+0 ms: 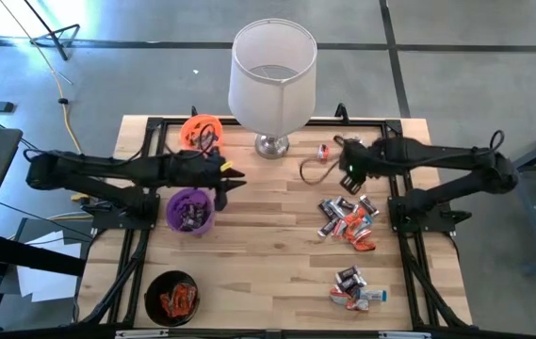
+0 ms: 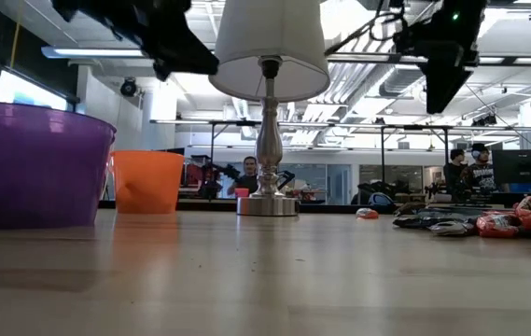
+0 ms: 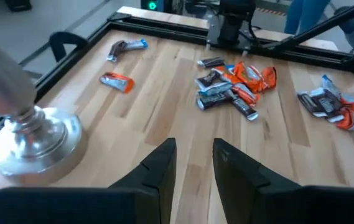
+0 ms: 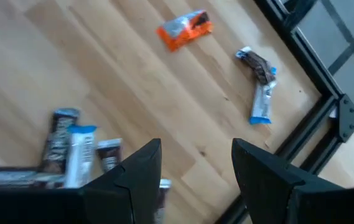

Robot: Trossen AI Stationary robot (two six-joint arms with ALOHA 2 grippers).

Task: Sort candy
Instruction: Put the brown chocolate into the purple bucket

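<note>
From above I see my left gripper (image 1: pixel 234 179) hanging over the table just right of the purple cup (image 1: pixel 190 210), which has dark-wrapped sweets in it. The orange cup (image 1: pixel 201 130) sits farther back, and a black cup (image 1: pixel 172 297) at the near left holds orange-red sweets. My right gripper (image 1: pixel 347 170) hovers at the far right of the table, beyond the main candy pile (image 1: pixel 346 220). A second small pile (image 1: pixel 356 287) lies nearer on the right, and one loose sweet (image 1: pixel 324 151) rests beside the lamp (image 1: pixel 271 75).

At table level, the purple cup (image 2: pixel 36 164) and orange cup (image 2: pixel 146 180) stand on the left and the lamp base (image 2: pixel 267 203) in the middle. The candy (image 2: pixel 489 220) lies low on the right. Both arms hang well above the wood, and people show in the room behind.

Through the left wrist camera, my fingers (image 3: pixel 162 165) stand a narrow gap apart with nothing between them. Ahead lie the candy pile (image 3: pixel 234 89), another cluster (image 3: pixel 327 106) and three loose sweets (image 3: pixel 116 81) near the lamp base (image 3: pixel 33 140).

Through the right wrist camera, my fingers (image 4: pixel 140 168) are partly open and empty above bare wood. An orange sweet (image 4: pixel 184 29), a brown one and a blue-and-white one (image 4: pixel 259 83) lie close to the table's frame, and several dark bars (image 4: pixel 71 151) lie off to one side.
</note>
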